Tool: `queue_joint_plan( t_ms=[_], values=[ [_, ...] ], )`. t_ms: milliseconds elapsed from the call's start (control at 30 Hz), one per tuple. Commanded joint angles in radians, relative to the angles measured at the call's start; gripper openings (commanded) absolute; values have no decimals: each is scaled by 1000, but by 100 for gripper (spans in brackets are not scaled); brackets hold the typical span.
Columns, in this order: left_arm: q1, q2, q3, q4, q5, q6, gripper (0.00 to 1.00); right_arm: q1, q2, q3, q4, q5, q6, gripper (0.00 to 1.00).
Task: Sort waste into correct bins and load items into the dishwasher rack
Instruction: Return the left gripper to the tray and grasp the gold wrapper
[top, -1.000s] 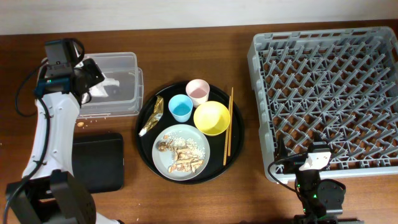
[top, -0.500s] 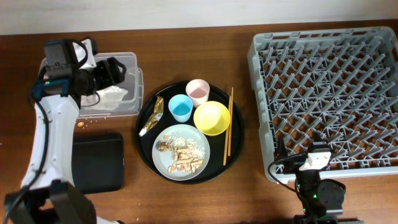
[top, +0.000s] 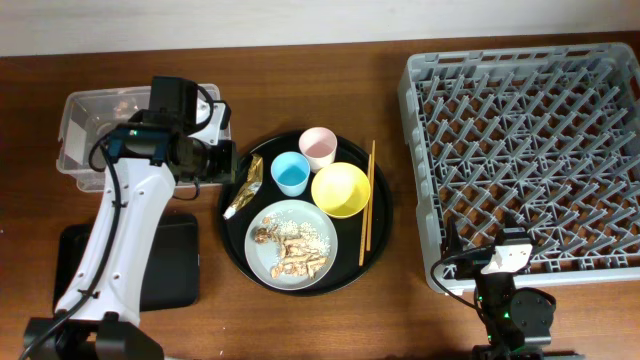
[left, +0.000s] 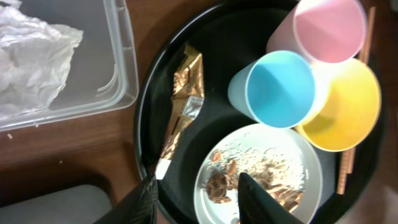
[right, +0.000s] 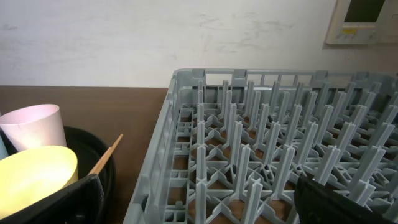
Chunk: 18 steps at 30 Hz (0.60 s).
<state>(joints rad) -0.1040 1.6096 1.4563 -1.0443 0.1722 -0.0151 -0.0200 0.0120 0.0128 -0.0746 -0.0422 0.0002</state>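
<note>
Left wrist view: the left gripper (left: 199, 202) hangs over the left side of the round black tray (left: 230, 31), jaws partly apart and empty. I judge it is lined up for the gold-brown wrapper (left: 183, 93), which lies flat on that tray just beside the clear tub (left: 118, 62). The crumpled napkin (left: 31, 56) already lies in the tub, so dry waste evidently belongs there.

The grey-blue plate (left: 308, 155) carries the rice and brown scraps (left: 249, 180). These are presumably meant for the shallow black tray (top: 175, 260), which sits close by on the left. The blue cup (left: 277, 87), pink cup (left: 326, 28), yellow bowl (left: 345, 112) and chopsticks (left: 344, 174) are on the round tray, not yet loaded.

The right gripper (right: 205, 211) is parked at the near rim of the dishwasher rack (right: 186, 78), jaws wide and empty.

I can read no brand or print on the wrapper. The wall panel (right: 364, 18) shows no legible text.
</note>
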Motion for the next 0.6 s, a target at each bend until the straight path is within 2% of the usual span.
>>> queue_joint_plan(
  t_ms=[0,67,367,567],
  values=[
    [0,12,-49,5,-39,20,38,-6,-6,-7,-3,9,4,99],
    [-6,19,-70,11,-39,20,33,-6,-6,-7,-3,9,4,99],
    [-69,103,-97,54,-40,69,34,-6,-6,-7,-3,9,4,99],
    [-85,153,-97,103,-113,73,35,-6,-6,-7,-3,9,4,99]
  ],
)
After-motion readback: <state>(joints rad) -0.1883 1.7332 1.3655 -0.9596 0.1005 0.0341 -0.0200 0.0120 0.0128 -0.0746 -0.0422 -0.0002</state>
